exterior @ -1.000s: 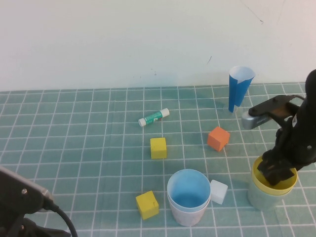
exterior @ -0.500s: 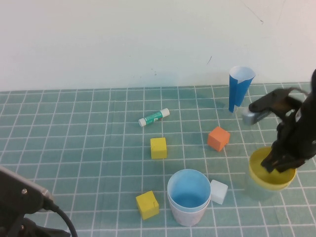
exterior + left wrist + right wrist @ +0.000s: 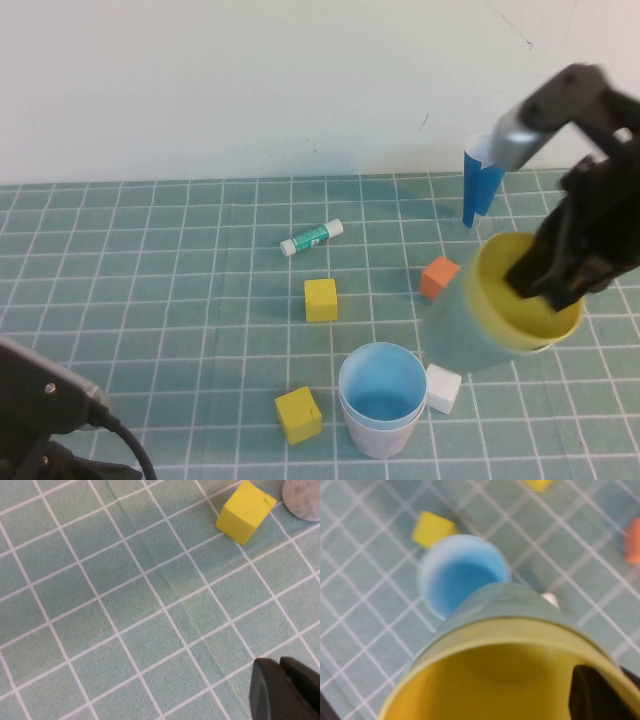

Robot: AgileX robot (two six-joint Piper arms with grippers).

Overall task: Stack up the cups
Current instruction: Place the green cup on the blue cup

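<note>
My right gripper [image 3: 560, 283] is shut on the rim of the yellow cup [image 3: 495, 315], one finger inside it, and holds it tilted in the air above the table, to the right of the light blue cup [image 3: 381, 398]. In the right wrist view the yellow cup [image 3: 510, 675] fills the foreground with the light blue cup [image 3: 462, 575] below it. The light blue cup stands upright near the front and seems to sit in another whitish cup. My left gripper [image 3: 292, 690] is shut and empty at the front left, well above the mat. The yellow cup seems to sit in a pale green cup.
On the green gridded mat lie two yellow cubes [image 3: 321, 299] [image 3: 298, 414], an orange cube [image 3: 437, 277], a white cube [image 3: 442, 388] beside the blue cup, a glue stick [image 3: 311, 237], and a tall blue paper cone [image 3: 484, 178] by the back wall.
My right gripper has lifted the yellow cup off the mat at the right and carried it up and to the left, tilting it, toward the light blue cup. The left arm has not moved.
</note>
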